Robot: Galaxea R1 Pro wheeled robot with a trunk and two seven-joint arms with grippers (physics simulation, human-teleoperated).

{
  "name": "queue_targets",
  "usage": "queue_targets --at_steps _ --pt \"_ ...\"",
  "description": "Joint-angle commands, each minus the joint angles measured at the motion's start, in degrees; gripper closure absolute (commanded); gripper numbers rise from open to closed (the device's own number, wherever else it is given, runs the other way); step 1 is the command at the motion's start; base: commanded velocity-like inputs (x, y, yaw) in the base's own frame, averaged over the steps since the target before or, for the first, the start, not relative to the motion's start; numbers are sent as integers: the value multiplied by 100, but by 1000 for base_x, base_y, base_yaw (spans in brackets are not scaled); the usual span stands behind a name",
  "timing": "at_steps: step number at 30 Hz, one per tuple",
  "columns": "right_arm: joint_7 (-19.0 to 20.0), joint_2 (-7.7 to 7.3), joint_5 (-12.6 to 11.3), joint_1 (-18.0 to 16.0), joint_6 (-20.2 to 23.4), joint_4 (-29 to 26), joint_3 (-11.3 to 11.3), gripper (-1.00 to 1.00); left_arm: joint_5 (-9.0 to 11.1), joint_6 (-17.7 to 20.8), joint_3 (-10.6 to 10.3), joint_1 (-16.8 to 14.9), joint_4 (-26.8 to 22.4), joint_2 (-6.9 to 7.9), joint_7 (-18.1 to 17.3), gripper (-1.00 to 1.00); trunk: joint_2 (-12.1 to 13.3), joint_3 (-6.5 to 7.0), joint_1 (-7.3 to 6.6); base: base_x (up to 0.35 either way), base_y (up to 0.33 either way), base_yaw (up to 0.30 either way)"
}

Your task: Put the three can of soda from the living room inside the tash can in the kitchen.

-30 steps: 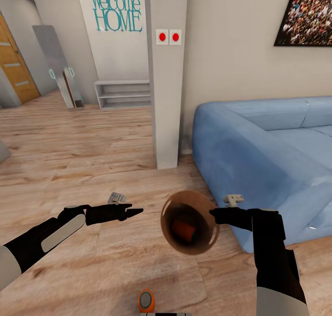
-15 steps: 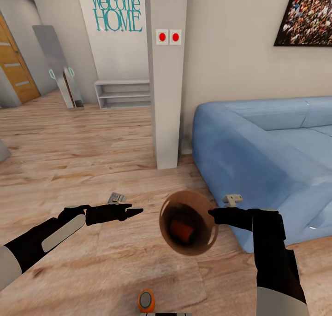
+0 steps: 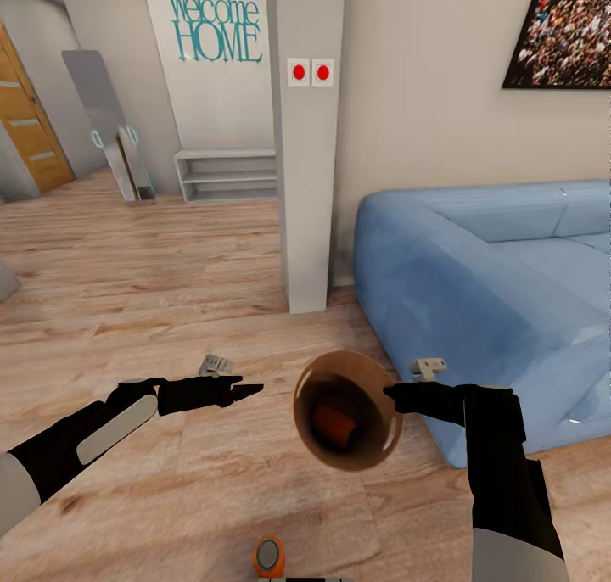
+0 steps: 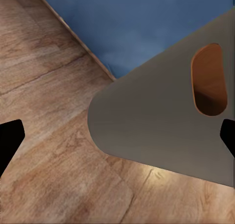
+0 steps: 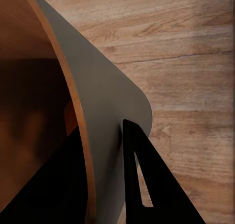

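Observation:
The coppery brown tash can hangs tilted above the floor, its mouth facing me. My right gripper is shut on its rim. In the right wrist view one finger sits inside the wall and one outside. A bright orange can of soda lies inside the bin. Another orange can with a silver top shows at the bottom edge of the head view. My left gripper is open and holds nothing, a little left of the bin. The bin's grey outer side shows between its fingertips.
A light-blue sofa stands close on the right. A white pillar rises just ahead. Pale wood floor runs left toward a low white shelf, a leaning mirror and a wooden door.
The whole picture has shifted slightly, so the camera moved. Both arms and the bin keep their places in the view.

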Motion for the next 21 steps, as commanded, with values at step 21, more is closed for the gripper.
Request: queue_targets --at_steps 21 --pt "22 1 -109 0 80 -1 26 100 33 -41 4 0 -8 37 -34 -100 201 91 -110 0 0 0"
